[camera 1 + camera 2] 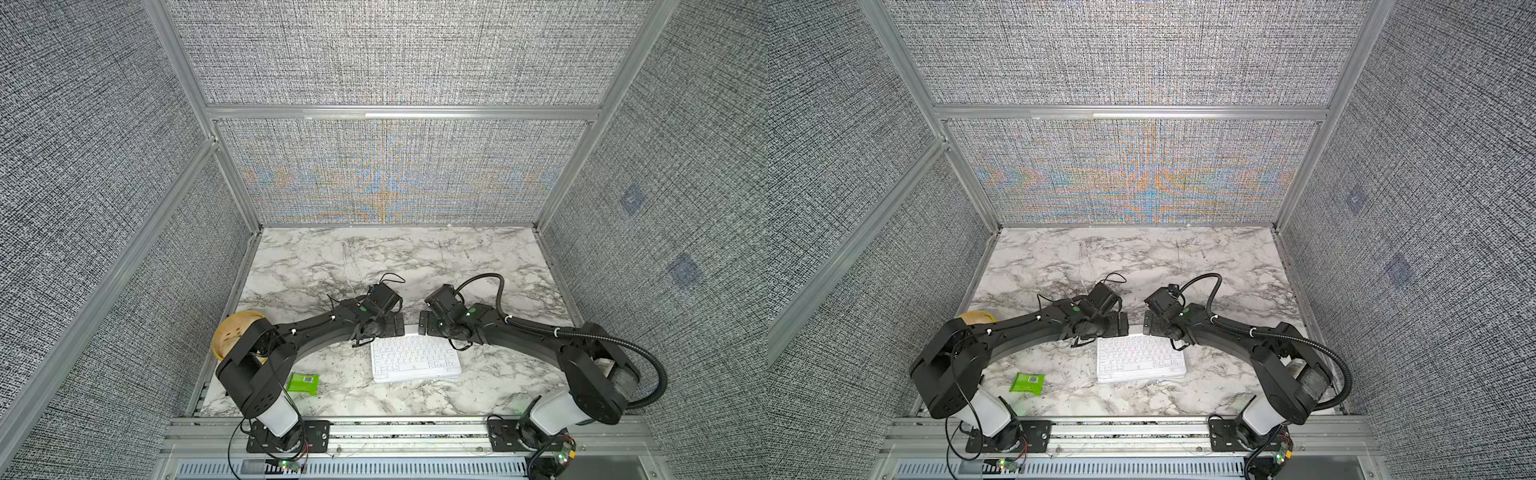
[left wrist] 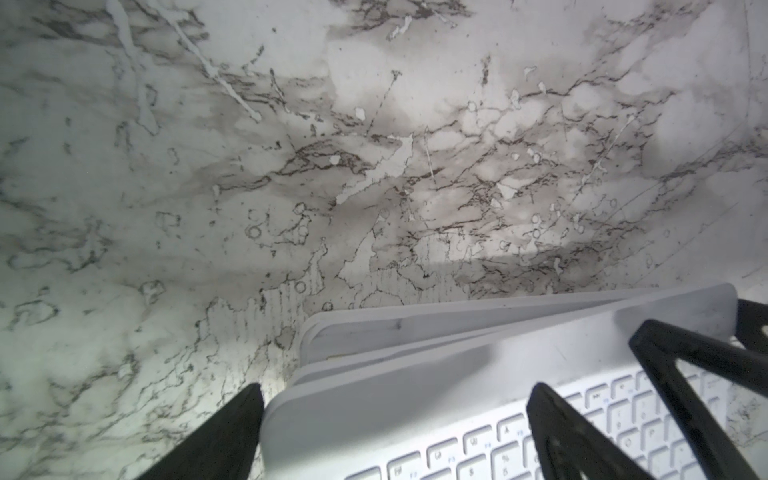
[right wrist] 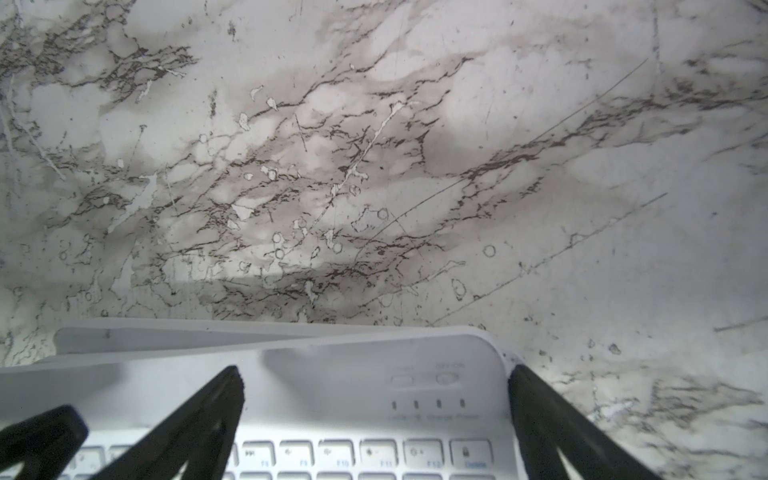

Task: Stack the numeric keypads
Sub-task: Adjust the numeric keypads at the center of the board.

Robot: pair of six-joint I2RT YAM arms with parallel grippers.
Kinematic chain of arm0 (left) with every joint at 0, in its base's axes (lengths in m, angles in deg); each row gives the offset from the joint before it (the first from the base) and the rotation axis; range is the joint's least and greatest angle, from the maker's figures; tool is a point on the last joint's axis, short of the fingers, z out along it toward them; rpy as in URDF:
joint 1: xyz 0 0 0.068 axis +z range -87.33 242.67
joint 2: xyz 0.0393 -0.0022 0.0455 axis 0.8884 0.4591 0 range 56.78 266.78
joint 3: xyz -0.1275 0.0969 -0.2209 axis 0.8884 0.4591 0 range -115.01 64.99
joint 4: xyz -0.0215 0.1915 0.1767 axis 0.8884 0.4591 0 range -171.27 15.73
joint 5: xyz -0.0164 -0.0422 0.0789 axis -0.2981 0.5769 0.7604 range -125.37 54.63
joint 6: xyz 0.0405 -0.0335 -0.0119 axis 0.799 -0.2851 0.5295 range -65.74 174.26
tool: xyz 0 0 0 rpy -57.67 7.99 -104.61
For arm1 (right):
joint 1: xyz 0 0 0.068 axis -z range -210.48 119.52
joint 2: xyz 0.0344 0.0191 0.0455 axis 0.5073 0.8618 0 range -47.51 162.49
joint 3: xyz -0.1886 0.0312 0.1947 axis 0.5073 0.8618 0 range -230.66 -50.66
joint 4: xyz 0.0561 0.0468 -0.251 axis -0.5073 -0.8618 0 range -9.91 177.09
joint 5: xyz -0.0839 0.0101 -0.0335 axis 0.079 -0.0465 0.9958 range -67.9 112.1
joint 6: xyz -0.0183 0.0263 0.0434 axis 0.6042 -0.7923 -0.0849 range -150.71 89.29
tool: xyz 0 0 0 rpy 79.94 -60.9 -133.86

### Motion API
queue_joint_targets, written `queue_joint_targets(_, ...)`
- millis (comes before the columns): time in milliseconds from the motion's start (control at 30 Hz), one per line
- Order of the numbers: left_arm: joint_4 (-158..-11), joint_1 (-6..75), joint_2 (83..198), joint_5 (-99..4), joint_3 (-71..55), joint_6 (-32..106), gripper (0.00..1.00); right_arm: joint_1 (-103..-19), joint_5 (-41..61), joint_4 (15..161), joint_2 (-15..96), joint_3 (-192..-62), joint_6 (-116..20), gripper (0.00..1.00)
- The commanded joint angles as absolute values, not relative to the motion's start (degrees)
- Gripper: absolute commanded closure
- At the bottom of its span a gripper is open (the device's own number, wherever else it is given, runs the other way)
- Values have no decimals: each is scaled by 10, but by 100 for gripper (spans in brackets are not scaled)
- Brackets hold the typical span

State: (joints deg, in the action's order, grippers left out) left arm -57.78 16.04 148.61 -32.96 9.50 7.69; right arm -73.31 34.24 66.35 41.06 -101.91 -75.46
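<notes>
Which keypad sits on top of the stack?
The white-keyed keypad, its keys exposed; the lower keypads show only white edges beneath it.

Black arms (image 1: 316,328), white base segments (image 1: 282,411), ribbed black conduit (image 1: 503,291).

Far half of table (image 1: 374,257): unobstructed. Near centre: stack (image 1: 417,360), with left gripper (image 2: 395,432) and right gripper (image 3: 374,432) crowding its far edge, narrow gap between them. Near left: packet (image 1: 304,382), basket (image 1: 232,332). Near right: open.
</notes>
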Motion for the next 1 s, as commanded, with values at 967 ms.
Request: queue_joint_targets(967, -609, 148, 1467, -344, 115, 58, 1, -743, 342, 668, 405, -1010, -768, 1)
